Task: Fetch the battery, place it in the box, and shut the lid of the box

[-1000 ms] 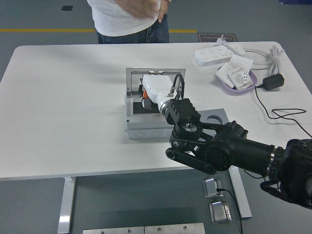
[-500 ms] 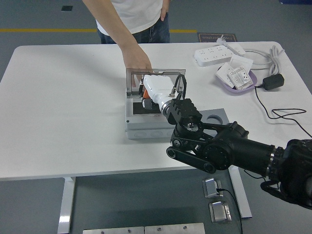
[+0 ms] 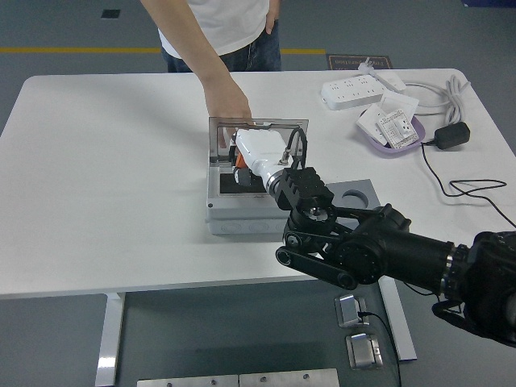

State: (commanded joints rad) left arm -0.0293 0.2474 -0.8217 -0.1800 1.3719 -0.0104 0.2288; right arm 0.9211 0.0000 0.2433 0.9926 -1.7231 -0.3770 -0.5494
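A white table (image 3: 105, 185) with a smooth matte top filled most of the view, standing on a grey floor crossed by a yellow line at the far side. Under the near edge, metal floor plates showed beside a white table leg.

The right arm came in from the lower right corner, black and jointed, ending in the right hand (image 3: 262, 153), whose white shell reached into the open box (image 3: 242, 211). Whether its fingers were spread or closed on anything could not be told, since the shell and wrist partly hid them. Something small, orange and dark showed just left of the shell inside the box; whether it was the battery or part of the hand, and whether the hand touched the battery, was unclear.

The box was a pale grey rectangular housing with rounded knockouts along its front wall. Its lid (image 3: 258, 127), clear with a grey frame, stood upright directly behind the hand. A person's hand (image 3: 227, 103) reached down behind the lid, just beyond the robot's hand.

Right of the wrist lay a flat grey plate with a round hole (image 3: 355, 192), touching the box. Farther right and beyond sat a white power strip (image 3: 352, 91), a lilac tray (image 3: 393, 137) holding white cartons, and a black adapter (image 3: 451, 135) with a thin cable.
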